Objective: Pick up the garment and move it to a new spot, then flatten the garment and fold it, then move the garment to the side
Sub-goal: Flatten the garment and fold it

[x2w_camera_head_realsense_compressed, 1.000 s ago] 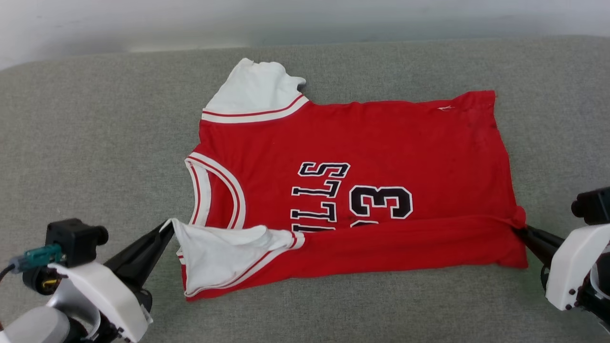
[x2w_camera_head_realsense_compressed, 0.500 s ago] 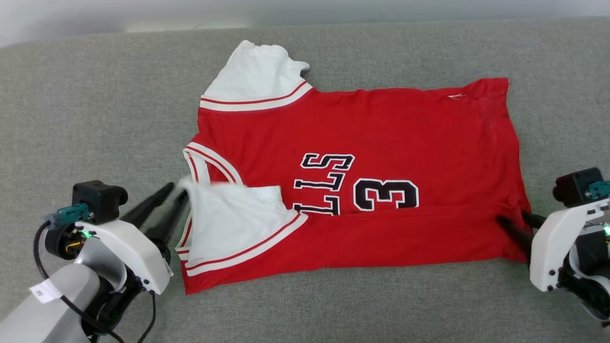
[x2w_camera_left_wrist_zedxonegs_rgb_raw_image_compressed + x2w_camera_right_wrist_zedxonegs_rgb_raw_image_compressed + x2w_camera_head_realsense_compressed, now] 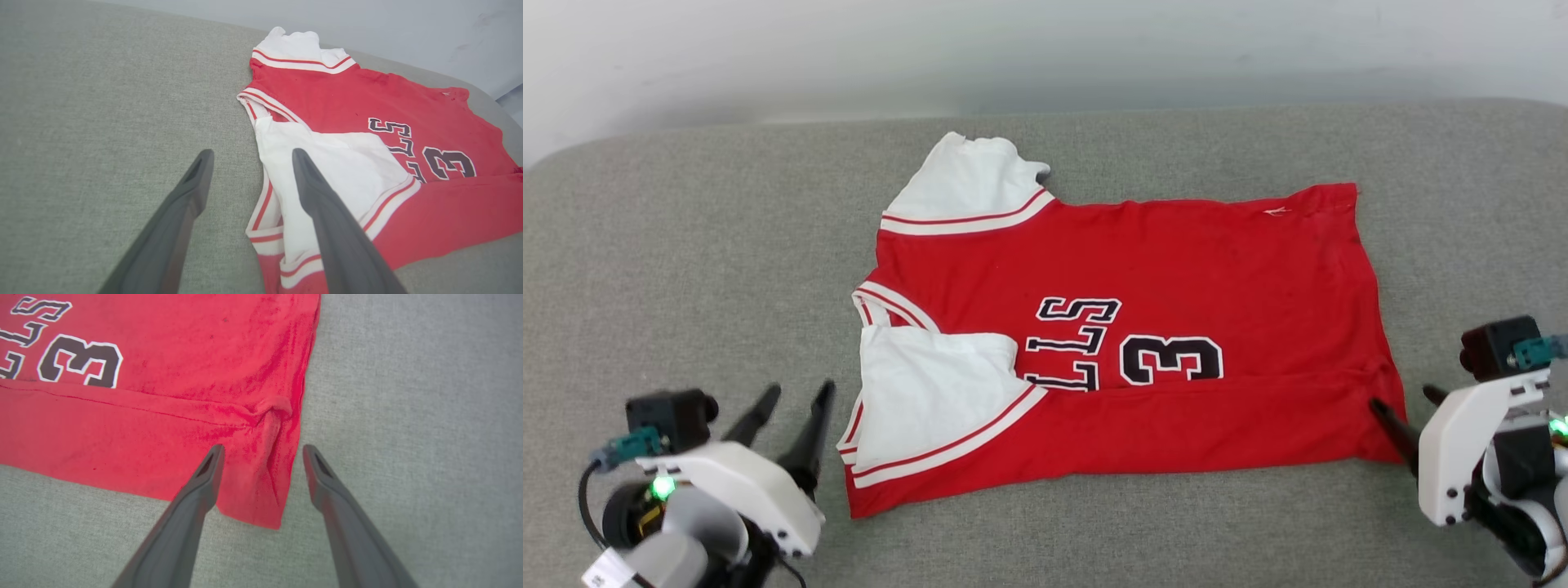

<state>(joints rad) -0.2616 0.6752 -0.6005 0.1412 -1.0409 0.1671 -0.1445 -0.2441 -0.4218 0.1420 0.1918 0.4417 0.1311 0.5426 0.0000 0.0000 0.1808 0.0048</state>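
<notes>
The garment (image 3: 1176,269) is a red jersey with white sleeves, lying flat on the grey surface with its collar to the left. Its near long edge is folded over the lettering, and the near white sleeve (image 3: 931,384) lies on the chest. My left gripper (image 3: 799,392) is open just left of that sleeve, holding nothing. In the left wrist view the garment (image 3: 335,94) lies ahead and right of the left gripper (image 3: 252,153). My right gripper (image 3: 1403,398) is open at the near hem corner. Seen from the right wrist, the right gripper (image 3: 263,448) straddles the garment's (image 3: 163,355) puckered corner without gripping it.
The grey fabric surface (image 3: 686,245) stretches wide on all sides of the jersey. A pale wall (image 3: 1045,49) runs behind its rounded far edge.
Both grippers opened and let go of the garment. The near sleeve and the hem corner dropped flat, and the left gripper moved down a little. The head camera also shifted.
</notes>
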